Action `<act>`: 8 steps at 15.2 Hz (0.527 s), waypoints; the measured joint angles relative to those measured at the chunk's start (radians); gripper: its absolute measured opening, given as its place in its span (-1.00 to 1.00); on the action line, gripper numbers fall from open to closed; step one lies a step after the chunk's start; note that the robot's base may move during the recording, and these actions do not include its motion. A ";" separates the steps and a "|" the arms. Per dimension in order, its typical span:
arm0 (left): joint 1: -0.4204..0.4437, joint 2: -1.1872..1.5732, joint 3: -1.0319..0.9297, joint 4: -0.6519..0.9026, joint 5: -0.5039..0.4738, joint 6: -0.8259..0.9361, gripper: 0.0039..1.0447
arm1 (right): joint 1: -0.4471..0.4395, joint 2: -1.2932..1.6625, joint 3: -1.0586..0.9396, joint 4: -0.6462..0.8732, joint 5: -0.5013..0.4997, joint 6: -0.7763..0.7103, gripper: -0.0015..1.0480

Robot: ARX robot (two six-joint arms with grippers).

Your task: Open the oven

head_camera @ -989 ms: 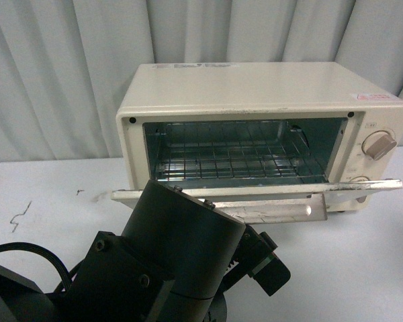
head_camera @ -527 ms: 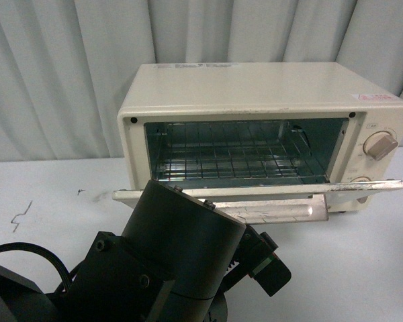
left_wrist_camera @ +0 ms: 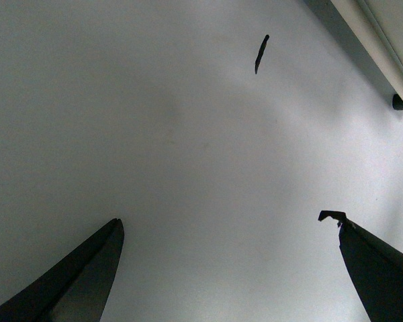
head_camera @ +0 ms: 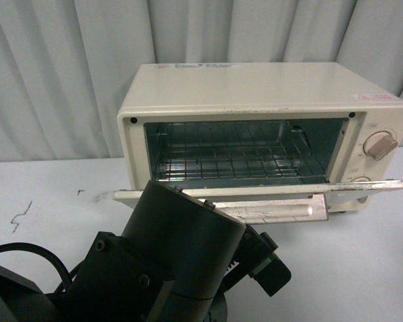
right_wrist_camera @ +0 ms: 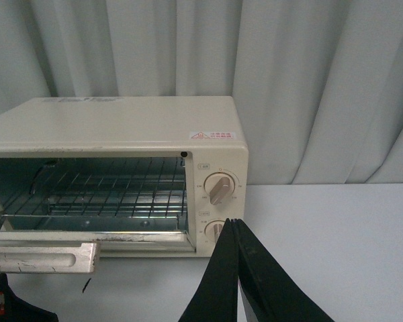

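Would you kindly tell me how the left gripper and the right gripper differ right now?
The left gripper is open, its jaws wide apart; the right gripper is shut, jaws pressed together on nothing. The left gripper sits over the white table; the right gripper points toward the oven, whose door is down. Both have dark jaws.

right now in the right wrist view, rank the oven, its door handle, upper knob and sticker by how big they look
1. oven
2. door handle, though the frame edge cuts it off
3. upper knob
4. sticker, close to the knob in size, so that last pair is unsure
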 joint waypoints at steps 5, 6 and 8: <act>0.000 0.000 0.000 0.000 0.000 0.000 0.87 | 0.000 -0.089 0.000 -0.089 0.000 0.000 -0.96; 0.000 0.000 0.000 0.000 0.000 0.000 0.87 | 0.000 -0.101 0.000 -0.104 0.000 0.000 -0.96; 0.000 0.000 0.000 0.000 0.001 0.000 0.87 | 0.000 -0.245 0.001 -0.284 0.000 0.000 -0.96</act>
